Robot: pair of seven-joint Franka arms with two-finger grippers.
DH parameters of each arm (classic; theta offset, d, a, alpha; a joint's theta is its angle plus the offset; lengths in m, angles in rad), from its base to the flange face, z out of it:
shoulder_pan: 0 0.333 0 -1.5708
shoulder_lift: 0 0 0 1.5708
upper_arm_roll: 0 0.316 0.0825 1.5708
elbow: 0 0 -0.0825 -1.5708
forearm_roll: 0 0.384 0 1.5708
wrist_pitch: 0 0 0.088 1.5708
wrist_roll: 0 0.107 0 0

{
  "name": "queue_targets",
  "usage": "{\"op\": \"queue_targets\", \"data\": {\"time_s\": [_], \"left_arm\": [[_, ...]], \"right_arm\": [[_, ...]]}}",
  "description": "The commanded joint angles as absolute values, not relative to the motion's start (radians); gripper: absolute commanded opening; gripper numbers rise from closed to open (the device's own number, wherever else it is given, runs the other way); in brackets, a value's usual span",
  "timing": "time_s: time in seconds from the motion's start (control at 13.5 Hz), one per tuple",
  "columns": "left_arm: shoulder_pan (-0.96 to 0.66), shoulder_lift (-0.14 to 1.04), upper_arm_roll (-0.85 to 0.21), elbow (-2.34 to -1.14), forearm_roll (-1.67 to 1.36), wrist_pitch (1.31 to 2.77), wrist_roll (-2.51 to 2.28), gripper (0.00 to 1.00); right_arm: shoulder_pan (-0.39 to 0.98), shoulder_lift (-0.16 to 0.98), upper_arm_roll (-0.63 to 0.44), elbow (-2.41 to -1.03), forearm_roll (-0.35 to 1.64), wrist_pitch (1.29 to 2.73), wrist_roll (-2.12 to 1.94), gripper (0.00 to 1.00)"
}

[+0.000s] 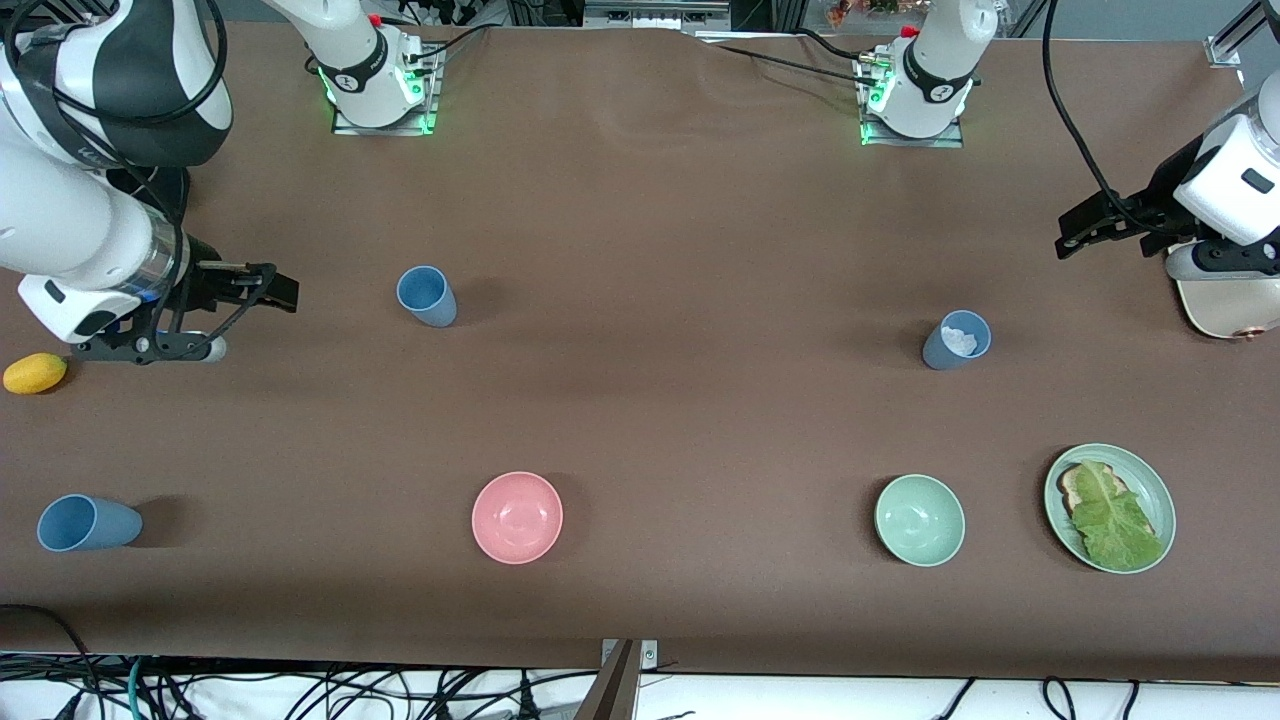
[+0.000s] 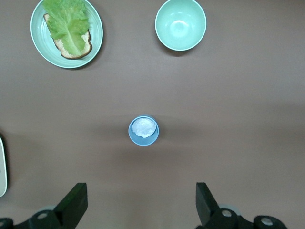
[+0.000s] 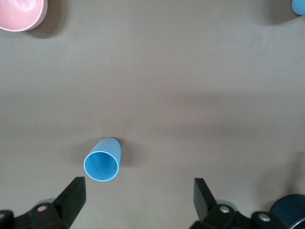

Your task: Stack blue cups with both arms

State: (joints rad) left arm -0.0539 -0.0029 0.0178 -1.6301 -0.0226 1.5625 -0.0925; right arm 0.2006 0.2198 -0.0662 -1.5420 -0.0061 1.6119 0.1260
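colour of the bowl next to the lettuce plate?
Pale mint green bowl, same tint as the plate; clearest in the front view.

three blue cups [image 1: 427, 296], two bowls [image 1: 517, 517], one plate [image 1: 1156, 486], one lemon [image 1: 35, 373]

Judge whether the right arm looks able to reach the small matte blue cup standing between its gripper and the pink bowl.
Probably yes. The right gripper is open, and only bare brown table lies between it and the small matte blue cup, which stands alone.
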Motion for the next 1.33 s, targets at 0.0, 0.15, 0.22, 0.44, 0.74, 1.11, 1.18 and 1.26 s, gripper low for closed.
{"op": "queue_targets", "data": {"time_s": [0.0,0.15,0.22,0.44,0.74,1.11,1.18,1.26], "left_arm": [[-0.054,-0.006,0.017,-1.629,-0.038,1.552,-0.097,1.00],[-0.054,-0.008,0.015,-1.629,-0.038,1.552,-0.097,1.00],[-0.054,-0.008,0.015,-1.629,-0.038,1.552,-0.097,1.00],[-0.054,-0.008,0.015,-1.629,-0.038,1.552,-0.097,1.00],[-0.054,-0.008,0.015,-1.629,-0.038,1.552,-0.097,1.00],[-0.054,-0.008,0.015,-1.629,-0.038,1.551,-0.097,1.00],[-0.054,-0.008,0.015,-1.629,-0.038,1.551,-0.097,1.00],[-0.054,-0.008,0.015,-1.629,-0.038,1.551,-0.097,1.00]], "right_arm": [[0.209,0.230,-0.061,-1.519,-0.015,1.591,0.144,1.00],[0.206,0.232,-0.061,-1.511,-0.018,1.585,0.130,1.00],[0.204,0.232,-0.061,-1.509,-0.018,1.585,0.127,1.00],[0.199,0.232,-0.061,-1.511,-0.005,1.583,0.138,1.00],[0.207,0.232,-0.061,-1.511,-0.006,1.583,0.135,1.00],[0.206,0.232,-0.061,-1.511,-0.006,1.583,0.130,1.00],[0.206,0.232,-0.061,-1.511,-0.006,1.583,0.130,1.00],[0.206,0.232,-0.061,-1.511,-0.006,1.583,0.130,1.00]]}}
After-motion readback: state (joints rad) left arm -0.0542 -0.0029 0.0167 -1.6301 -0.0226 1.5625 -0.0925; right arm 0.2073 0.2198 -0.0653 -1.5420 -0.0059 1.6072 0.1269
